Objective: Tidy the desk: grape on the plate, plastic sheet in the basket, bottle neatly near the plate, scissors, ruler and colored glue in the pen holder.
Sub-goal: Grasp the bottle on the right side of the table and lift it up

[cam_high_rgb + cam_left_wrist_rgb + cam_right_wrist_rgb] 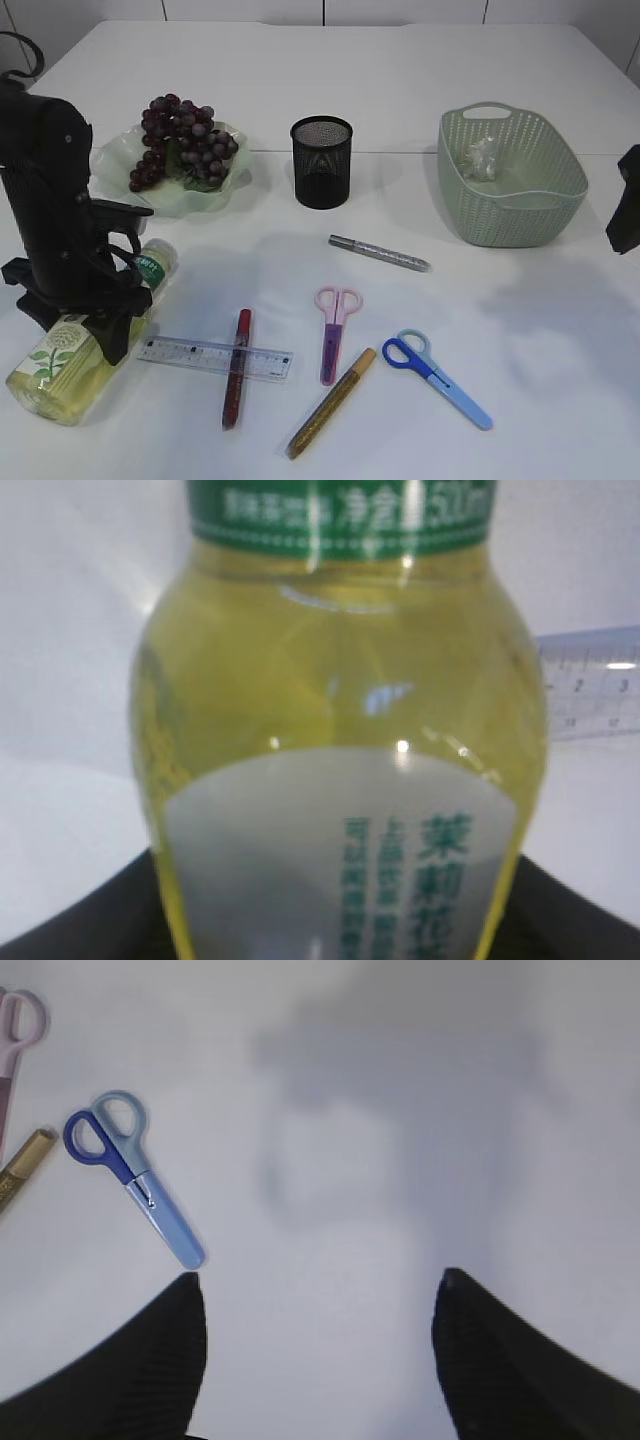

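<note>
A bottle of yellow tea lies on its side at the front left. My left gripper straddles it from above, and in the left wrist view the bottle fills the space between the black fingers, which press on its sides. Grapes lie on the green plate. The ruler, pink scissors, blue scissors and red, silver and gold glue pens lie loose. A crumpled plastic sheet sits in the basket. My right gripper hangs open over bare table.
The black mesh pen holder stands behind the middle, between plate and basket. The right wrist view catches the blue scissors just left of its left finger, with the gold glue at the frame's edge.
</note>
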